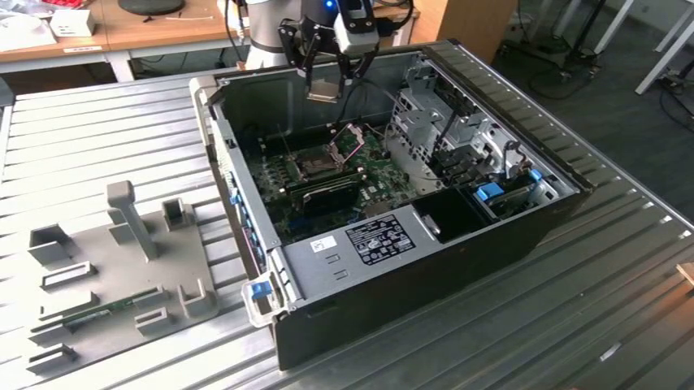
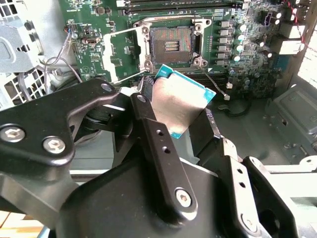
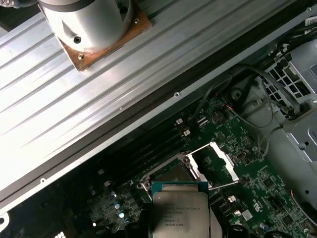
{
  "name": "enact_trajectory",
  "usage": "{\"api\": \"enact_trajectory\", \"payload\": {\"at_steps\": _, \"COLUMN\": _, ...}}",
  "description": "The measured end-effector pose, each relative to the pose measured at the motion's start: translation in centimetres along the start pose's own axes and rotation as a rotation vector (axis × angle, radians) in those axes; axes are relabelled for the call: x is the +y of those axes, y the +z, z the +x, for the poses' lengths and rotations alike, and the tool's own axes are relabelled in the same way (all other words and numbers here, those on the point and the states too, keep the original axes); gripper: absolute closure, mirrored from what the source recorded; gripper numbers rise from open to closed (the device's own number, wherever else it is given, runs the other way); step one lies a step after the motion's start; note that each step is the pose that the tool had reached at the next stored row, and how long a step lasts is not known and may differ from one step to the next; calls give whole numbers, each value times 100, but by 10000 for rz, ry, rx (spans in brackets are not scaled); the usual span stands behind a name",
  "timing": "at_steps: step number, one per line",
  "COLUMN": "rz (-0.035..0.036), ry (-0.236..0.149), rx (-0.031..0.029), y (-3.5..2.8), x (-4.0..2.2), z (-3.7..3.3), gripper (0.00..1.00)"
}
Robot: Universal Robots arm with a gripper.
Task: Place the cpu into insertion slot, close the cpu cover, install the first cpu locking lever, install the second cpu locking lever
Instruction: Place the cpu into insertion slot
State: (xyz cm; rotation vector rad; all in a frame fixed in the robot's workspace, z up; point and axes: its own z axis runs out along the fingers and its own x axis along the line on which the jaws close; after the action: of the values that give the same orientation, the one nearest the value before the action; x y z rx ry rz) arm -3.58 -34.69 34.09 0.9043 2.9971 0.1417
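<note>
My gripper (image 1: 325, 80) hangs over the open computer case, shut on the cpu (image 1: 324, 92), a thin silvery-tan square. In the second wrist view the cpu (image 2: 184, 96) sits between two black fingers (image 2: 151, 131), above and apart from the insertion slot (image 2: 171, 44), whose dark socket lies bare on the green board. The cpu cover (image 2: 123, 53) is swung open beside the slot. In the first wrist view the cpu (image 3: 181, 213) hides part of the insertion slot (image 3: 168, 173), with the cpu cover (image 3: 214, 161) raised next to it. In the exterior view the insertion slot (image 1: 318, 166) lies below the gripper.
Case walls (image 1: 223, 146) ring the board, with a drive cage (image 1: 434, 122) on the exterior view's right and a labelled box (image 1: 375, 240) in front. Long memory slots (image 2: 178, 5) run beside the socket. A grey fixture plate (image 1: 119, 268) lies on the ribbed metal table (image 1: 607, 309).
</note>
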Motion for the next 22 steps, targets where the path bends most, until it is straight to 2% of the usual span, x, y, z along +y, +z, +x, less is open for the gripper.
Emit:
{"api": "enact_trajectory", "payload": {"at_steps": 5, "rz": 0, "ry": 58, "rx": -5, "y": 2, "x": 0, "z": 0, "gripper": 46}}
{"api": "enact_trajectory", "payload": {"at_steps": 7, "rz": -4, "ry": 228, "rx": -20, "y": 2, "x": 0, "z": 0, "gripper": 46}}
{"api": "enact_trajectory", "payload": {"at_steps": 18, "rz": -4, "ry": 246, "rx": -22, "y": 10, "x": 0, "z": 0, "gripper": 46}}
{"api": "enact_trajectory", "payload": {"at_steps": 19, "rz": -4, "ry": 301, "rx": -28, "y": 13, "x": -1, "z": 0, "gripper": 46}}
{"api": "enact_trajectory", "payload": {"at_steps": 22, "rz": -14, "ry": 788, "rx": -70, "y": 26, "x": -2, "z": 0, "gripper": 46}}
